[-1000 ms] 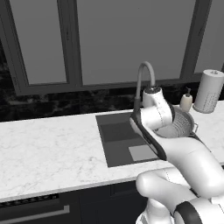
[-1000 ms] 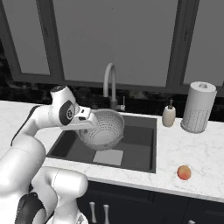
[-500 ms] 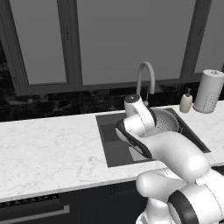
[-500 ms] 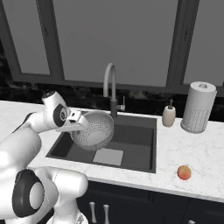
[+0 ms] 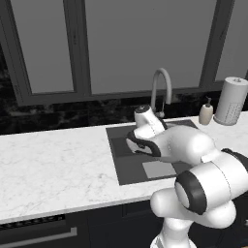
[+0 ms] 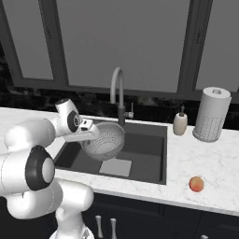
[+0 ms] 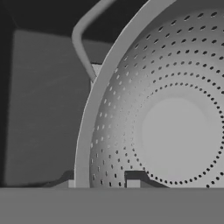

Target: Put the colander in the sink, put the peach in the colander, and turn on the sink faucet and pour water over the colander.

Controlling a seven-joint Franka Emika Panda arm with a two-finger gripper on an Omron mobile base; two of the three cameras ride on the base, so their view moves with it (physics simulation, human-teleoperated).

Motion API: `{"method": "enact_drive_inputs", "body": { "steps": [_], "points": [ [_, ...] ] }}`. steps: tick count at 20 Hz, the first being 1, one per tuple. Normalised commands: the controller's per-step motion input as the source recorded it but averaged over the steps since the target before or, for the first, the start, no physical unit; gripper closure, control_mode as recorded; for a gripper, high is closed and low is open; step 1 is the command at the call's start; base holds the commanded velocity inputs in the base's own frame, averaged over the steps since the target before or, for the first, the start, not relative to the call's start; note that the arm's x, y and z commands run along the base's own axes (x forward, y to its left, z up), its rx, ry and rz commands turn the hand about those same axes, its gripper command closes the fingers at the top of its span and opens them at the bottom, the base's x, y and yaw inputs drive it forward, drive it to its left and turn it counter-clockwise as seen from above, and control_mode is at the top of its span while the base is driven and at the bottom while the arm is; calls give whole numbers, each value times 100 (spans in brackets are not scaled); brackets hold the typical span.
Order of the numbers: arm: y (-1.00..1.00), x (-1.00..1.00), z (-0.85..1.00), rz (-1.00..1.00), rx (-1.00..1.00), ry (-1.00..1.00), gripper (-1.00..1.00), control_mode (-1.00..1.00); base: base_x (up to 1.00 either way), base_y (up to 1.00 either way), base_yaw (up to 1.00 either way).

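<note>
Colander going down into the sink

The pincer (image 7: pixel 103 183) is clamped on the colander (image 6: pixel 104 140) rim, holding it tilted over the sink (image 6: pixel 148 154) below; I'd level it, then lower gently before letting go.

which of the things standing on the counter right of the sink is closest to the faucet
The beige soap dispenser bottle, right at the sink's back corner; the tall white paper towel roll stands farther right, away from the sink faucet.

The sink (image 6: pixel 154 154) is set in the worktop (image 6: pixel 214 182), with the sink faucet (image 6: pixel 117 95) behind it. The colander (image 6: pixel 106 140) hangs tilted over the sink's left part. The peach (image 6: pixel 196 184) lies on the worktop right of the sink.
</note>
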Motion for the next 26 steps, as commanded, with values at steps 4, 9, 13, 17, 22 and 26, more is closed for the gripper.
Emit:
{"method": "enact_drive_inputs", "body": {
  "steps": [4, 9, 13, 17, 22, 26],
  "points": [
    [-10, 11, -47, 10, 0, 0, 100, -100, 0, 0, 0],
    [-20, 5, -47, 10, 5, 0, 100, -100, 0, 0, 0],
    [-22, 7, -29, 9, 7, 2, 100, -100, 0, 0, 0],
    [-8, 18, -31, 8, 3, 13, 100, -100, 0, 0, 0],
    [0, 10, -34, 7, 0, 12, 100, -100, 0, 0, 0],
    [0, 13, -34, 5, 0, 2, 100, -100, 0, 0, 0]
  ]
}}
